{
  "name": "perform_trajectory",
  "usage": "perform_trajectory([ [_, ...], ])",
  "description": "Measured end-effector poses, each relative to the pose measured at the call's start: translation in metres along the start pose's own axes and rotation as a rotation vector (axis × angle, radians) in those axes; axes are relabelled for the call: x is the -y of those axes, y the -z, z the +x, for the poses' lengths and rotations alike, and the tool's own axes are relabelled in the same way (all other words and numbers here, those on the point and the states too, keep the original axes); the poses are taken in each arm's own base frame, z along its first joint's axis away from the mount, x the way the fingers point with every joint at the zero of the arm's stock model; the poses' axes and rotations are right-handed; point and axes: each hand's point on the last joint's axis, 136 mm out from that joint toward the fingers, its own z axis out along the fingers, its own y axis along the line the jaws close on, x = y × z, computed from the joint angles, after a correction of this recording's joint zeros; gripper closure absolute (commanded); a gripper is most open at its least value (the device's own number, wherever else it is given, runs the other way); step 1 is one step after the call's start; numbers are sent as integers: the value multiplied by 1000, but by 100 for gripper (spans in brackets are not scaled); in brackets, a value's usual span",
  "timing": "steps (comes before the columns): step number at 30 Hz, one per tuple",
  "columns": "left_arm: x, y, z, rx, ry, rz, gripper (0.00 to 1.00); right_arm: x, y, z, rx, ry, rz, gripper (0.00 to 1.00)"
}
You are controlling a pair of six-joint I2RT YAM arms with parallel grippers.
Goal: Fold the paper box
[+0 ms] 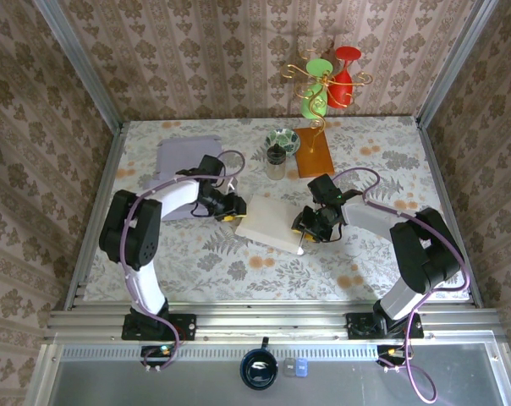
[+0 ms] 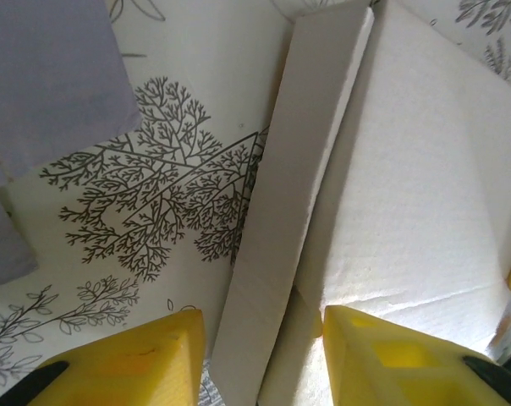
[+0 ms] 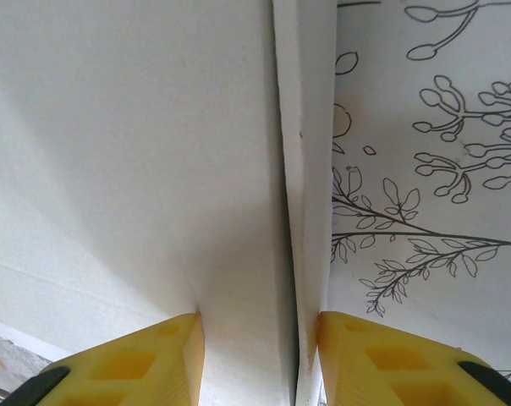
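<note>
The white paper box (image 1: pixel 271 222) lies in the middle of the floral table, between my two grippers. My left gripper (image 1: pixel 229 211) is at the box's left edge. In the left wrist view its yellow fingers (image 2: pixel 133 364) straddle the raised side flap (image 2: pixel 289 220) of the paper box (image 2: pixel 425 169), not yet closed on it. My right gripper (image 1: pixel 307 225) is at the box's right edge. In the right wrist view the right gripper (image 3: pixel 260 359) straddles the upright side wall (image 3: pixel 306 169), one finger on the box's broad panel (image 3: pixel 129 152) and the other against the wall's outer face.
A purple sheet (image 1: pixel 188 156) lies at the back left, near my left arm, and appears in the left wrist view as purple sheet (image 2: pixel 44 76). A patterned bowl (image 1: pixel 282 140), a small jar (image 1: pixel 275 162), a brown board (image 1: pixel 314 152) and a wire stand with red and green glasses (image 1: pixel 327 85) stand behind the box.
</note>
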Motion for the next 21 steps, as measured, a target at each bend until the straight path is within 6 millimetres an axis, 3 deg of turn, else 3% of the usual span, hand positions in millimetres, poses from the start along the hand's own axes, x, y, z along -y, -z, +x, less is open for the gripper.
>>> perform_trajectory([
  [12,-1,-8,5,-9,-5,15,72,4,-2,0,-3,12,11,60],
  [21,0,-9,6,-6,-8,26,74,5,-1,-1,-7,35,6,75],
])
